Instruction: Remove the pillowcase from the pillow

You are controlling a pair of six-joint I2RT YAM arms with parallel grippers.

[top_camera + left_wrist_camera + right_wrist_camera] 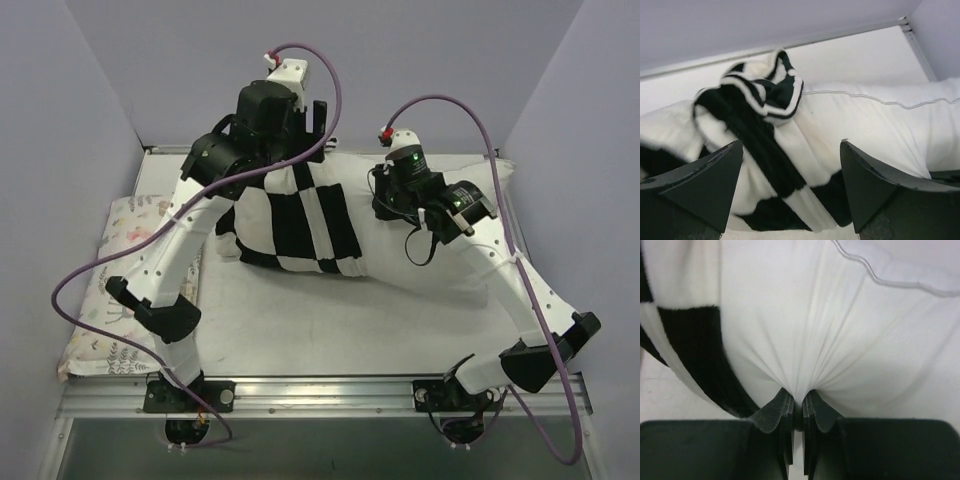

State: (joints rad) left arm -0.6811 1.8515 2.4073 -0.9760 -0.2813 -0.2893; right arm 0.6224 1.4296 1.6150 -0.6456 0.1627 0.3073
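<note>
My right gripper [797,402] clamps the plump white pillow [850,325]; the black-and-white checked fabric pillowcase [760,100] looks half off, bunched before my gaping left gripper [790,146].

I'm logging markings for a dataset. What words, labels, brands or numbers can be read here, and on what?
No text is readable in any view.
The black-and-white checkered fabric pillowcase, the plump plain white pillow, the pastel floral-print pillow and the black-and-white robot arms show no legible lettering.
</note>
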